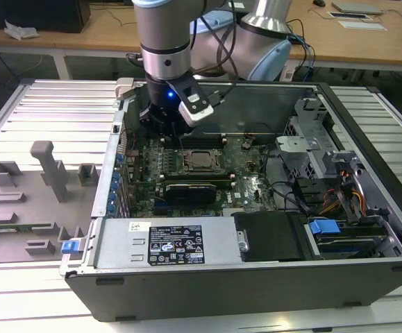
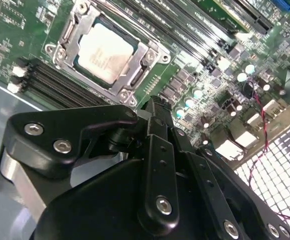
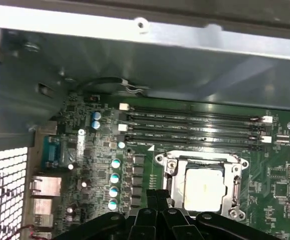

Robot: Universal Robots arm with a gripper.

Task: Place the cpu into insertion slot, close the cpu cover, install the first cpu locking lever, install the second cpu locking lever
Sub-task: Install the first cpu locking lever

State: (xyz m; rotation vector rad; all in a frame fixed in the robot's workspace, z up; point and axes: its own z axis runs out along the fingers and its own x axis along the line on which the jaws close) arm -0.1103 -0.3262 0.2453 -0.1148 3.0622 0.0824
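A slatted metal table (image 1: 41,97) carries the open computer case (image 1: 256,291), with wooden desks behind it. Your cpu (image 2: 104,50) already sits in the insertion slot (image 1: 190,159), silvery top up. The cpu cover (image 2: 70,40) lies flat over the slot and frames the chip, so the first two steps look done. Whether either locking lever beside the slot is hooked down can't be settled from these views (treat both as outstanding). Your gripper (image 3: 157,195) hovers just beside the slot, off toward the exterior view's left. Its fingers are pressed together and carry nothing, and they are not touching the cover.
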